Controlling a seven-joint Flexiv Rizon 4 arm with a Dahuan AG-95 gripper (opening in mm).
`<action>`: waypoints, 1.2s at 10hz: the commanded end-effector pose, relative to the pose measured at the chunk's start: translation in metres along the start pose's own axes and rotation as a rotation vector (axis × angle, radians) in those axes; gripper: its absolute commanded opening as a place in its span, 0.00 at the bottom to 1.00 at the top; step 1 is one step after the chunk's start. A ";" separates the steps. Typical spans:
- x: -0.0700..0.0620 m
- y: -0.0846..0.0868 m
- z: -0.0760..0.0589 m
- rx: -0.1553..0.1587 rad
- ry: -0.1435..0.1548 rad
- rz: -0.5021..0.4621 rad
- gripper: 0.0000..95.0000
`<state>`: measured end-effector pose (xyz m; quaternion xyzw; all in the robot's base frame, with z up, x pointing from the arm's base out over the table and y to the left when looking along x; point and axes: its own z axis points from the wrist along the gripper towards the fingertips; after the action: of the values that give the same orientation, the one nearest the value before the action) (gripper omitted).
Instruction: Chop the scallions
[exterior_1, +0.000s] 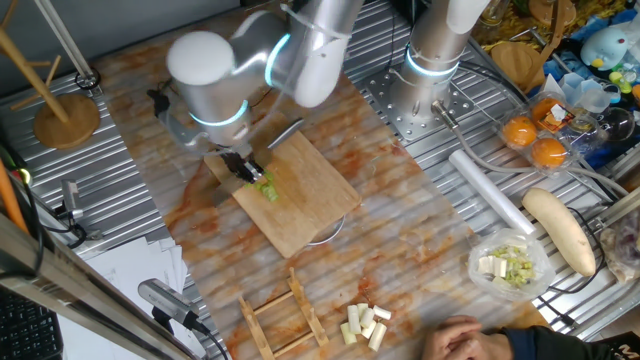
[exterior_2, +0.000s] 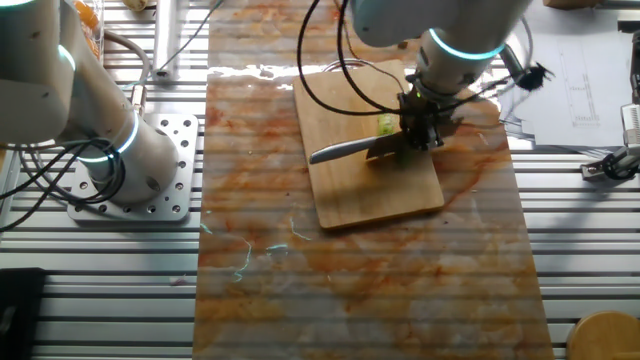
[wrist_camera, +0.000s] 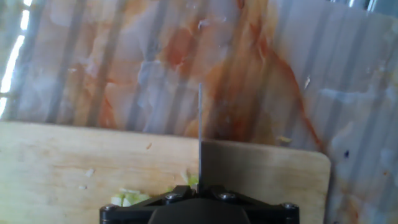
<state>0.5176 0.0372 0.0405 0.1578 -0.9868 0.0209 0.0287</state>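
Note:
A short bright green scallion (exterior_1: 266, 187) lies on the wooden cutting board (exterior_1: 305, 200), near its left side. My gripper (exterior_1: 243, 167) stands right over it, shut on the blade of a knife (exterior_2: 345, 151). The blade lies low across the board beside the scallion (exterior_2: 386, 124). In the hand view the knife (wrist_camera: 200, 134) points away from my gripper (wrist_camera: 199, 190), edge-on. Pale green scallion bits (wrist_camera: 127, 198) show just left of it on the board (wrist_camera: 62, 168). The arm hides part of the stalk.
Pale cream chunks (exterior_1: 365, 322) and a wooden rack (exterior_1: 285, 315) lie at the front. A plastic bowl of mixed bits (exterior_1: 510, 265), a white radish (exterior_1: 560, 230), a white roll (exterior_1: 490, 190) and oranges (exterior_1: 535, 140) sit right. A person's hand (exterior_1: 470, 340) rests at the front edge.

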 end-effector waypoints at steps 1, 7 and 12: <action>0.017 -0.008 -0.014 -0.008 0.048 -0.069 0.00; 0.029 -0.008 -0.028 -0.077 0.037 -0.039 0.00; 0.035 -0.002 -0.020 -0.119 0.041 -0.006 0.00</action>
<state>0.4838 0.0267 0.0629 0.1572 -0.9853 -0.0350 0.0567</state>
